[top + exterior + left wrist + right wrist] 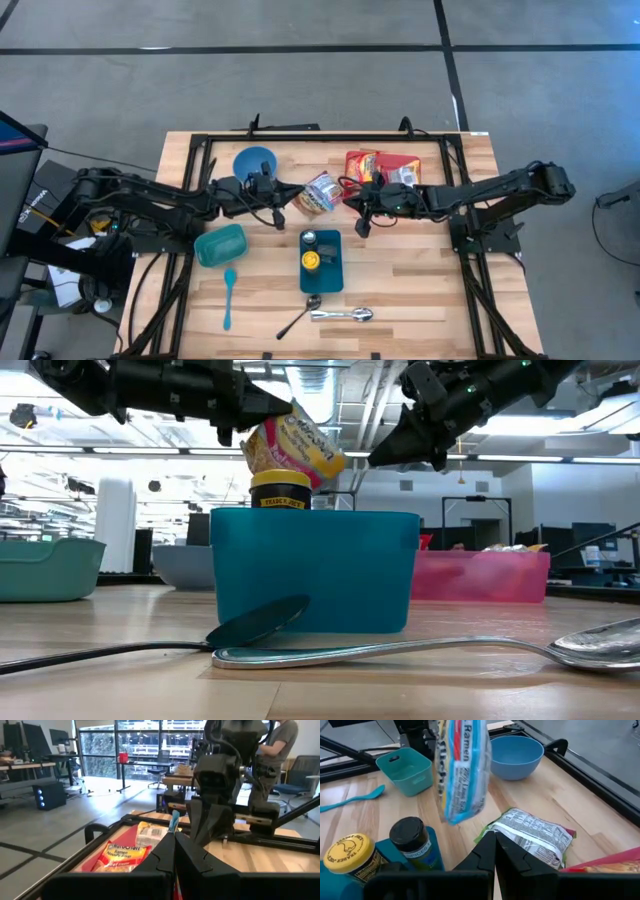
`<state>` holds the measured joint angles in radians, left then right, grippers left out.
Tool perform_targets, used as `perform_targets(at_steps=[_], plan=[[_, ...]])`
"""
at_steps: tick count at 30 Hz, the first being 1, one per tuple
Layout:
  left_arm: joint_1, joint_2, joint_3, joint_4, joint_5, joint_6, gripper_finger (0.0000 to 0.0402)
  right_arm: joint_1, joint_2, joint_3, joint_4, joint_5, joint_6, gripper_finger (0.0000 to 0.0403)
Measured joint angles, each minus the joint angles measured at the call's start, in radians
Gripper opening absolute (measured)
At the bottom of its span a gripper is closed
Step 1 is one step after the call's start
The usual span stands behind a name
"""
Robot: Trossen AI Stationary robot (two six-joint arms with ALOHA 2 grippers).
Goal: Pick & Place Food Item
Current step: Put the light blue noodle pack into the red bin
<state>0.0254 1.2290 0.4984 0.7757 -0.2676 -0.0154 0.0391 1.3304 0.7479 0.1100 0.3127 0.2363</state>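
At the centre of the overhead frame, the left gripper [290,200] is clamped on a ramen packet [321,192], which hangs from its fingertips above the table. The right gripper [352,203], fingers clenched on nothing, sits just right of the packet, beyond the blue bin [332,272].

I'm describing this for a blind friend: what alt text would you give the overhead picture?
Seen from above, the left gripper holds a ramen packet over a wooden table, its fingers shut on it, facing the shut right gripper. Nearby are a blue bowl, a teal tub, a blue bin holding two jars, and spoons.
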Motion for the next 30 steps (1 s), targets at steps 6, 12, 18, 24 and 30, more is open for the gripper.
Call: perform_targets(at_steps=[6,12,18,24,30], plan=[[0.000,0.032,0.000,0.054,-0.004,0.000,0.0000,0.000,0.000,0.000,-0.001,-0.050,0.000,0.0016],[0.000,0.077,0.000,0.102,-0.023,0.000,0.0000,0.000,0.000,0.000,0.000,-0.083,-0.008,0.0077],[0.000,0.095,0.000,0.124,-0.024,0.000,0.0000,0.006,0.000,0.000,-0.001,-0.083,-0.034,0.0153],[0.000,0.095,0.000,0.133,-0.024,-0.021,0.0000,0.014,0.000,0.000,0.014,-0.085,-0.034,0.0222],[0.000,0.095,0.000,0.133,-0.024,-0.027,0.0000,0.011,0.013,0.001,0.048,-0.085,-0.034,0.0241]])
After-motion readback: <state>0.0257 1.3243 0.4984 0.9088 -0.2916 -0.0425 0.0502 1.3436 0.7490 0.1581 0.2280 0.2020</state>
